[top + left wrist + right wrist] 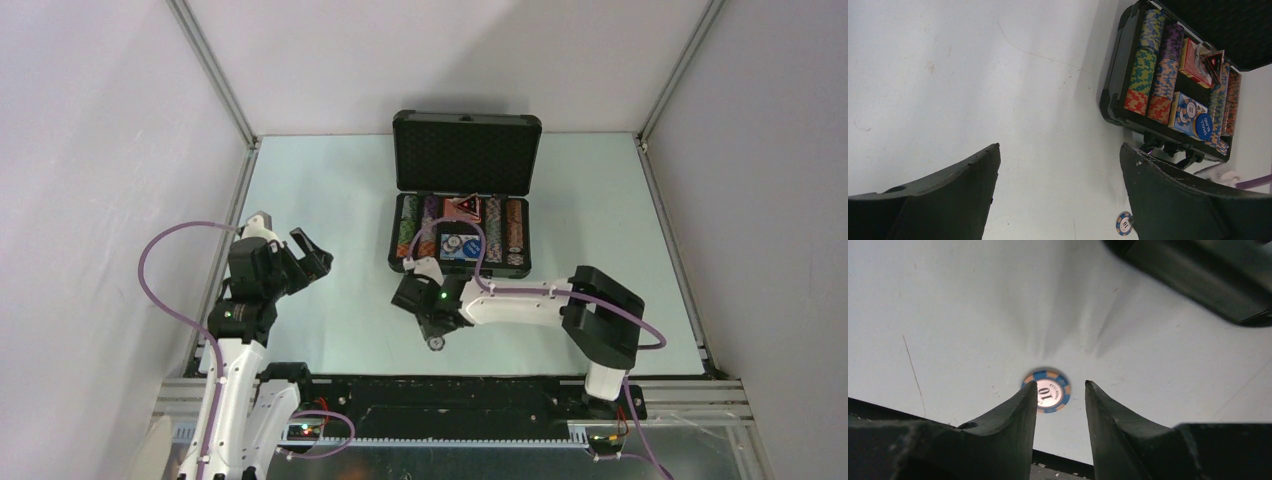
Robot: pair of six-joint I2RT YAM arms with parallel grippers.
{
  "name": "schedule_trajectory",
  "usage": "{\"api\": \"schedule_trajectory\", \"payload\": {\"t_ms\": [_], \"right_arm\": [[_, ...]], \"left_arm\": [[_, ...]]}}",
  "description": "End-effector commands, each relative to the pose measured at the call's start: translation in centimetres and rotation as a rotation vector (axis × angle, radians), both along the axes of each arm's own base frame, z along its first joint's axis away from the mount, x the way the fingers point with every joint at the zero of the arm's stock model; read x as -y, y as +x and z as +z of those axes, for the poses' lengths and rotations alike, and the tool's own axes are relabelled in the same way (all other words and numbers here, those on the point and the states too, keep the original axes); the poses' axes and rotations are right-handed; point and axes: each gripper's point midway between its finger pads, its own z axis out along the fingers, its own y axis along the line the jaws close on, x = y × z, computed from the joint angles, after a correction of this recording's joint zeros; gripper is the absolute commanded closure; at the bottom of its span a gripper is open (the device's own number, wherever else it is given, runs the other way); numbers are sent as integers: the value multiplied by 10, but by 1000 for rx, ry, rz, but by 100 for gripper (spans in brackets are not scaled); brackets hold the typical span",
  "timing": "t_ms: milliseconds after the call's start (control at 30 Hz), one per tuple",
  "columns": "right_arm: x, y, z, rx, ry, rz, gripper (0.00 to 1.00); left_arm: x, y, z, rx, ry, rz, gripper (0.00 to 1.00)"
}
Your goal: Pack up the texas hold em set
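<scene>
The black briefcase stands open at the back middle, its foam-lined lid upright. Rows of multicoloured chips, a red-patterned card deck, a dark triangular marker and a blue round button lie inside. One blue-and-orange "10" chip lies flat on the table in front of the case. My right gripper hovers just over this chip, jaws partly open and holding nothing, with the chip beside its left fingertip. My left gripper is wide open and empty at the left.
The same loose chip shows at the left wrist view's bottom edge, beside that gripper's right finger. A black rail runs along the table's near edge, just in front of the right gripper. White walls and metal posts enclose the table.
</scene>
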Motion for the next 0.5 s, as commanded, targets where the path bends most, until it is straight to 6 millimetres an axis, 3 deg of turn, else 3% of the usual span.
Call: {"api": "schedule_trajectory", "payload": {"t_ms": [0, 100, 233, 333, 467], "right_arm": [[-7, 41, 48, 119, 74, -14, 56], [0, 67, 65, 159, 78, -30, 55], [6, 81, 74, 153, 89, -45, 53], [8, 70, 63, 127, 65, -37, 48], [2, 35, 36, 66, 45, -9, 42]], "left_arm": [[-1, 5, 12, 48, 11, -8, 6], [-1, 5, 12, 50, 12, -9, 6], [-2, 5, 12, 50, 13, -8, 6], [-2, 5, 12, 52, 13, -7, 6], [-2, 5, 12, 48, 13, -7, 6]]}}
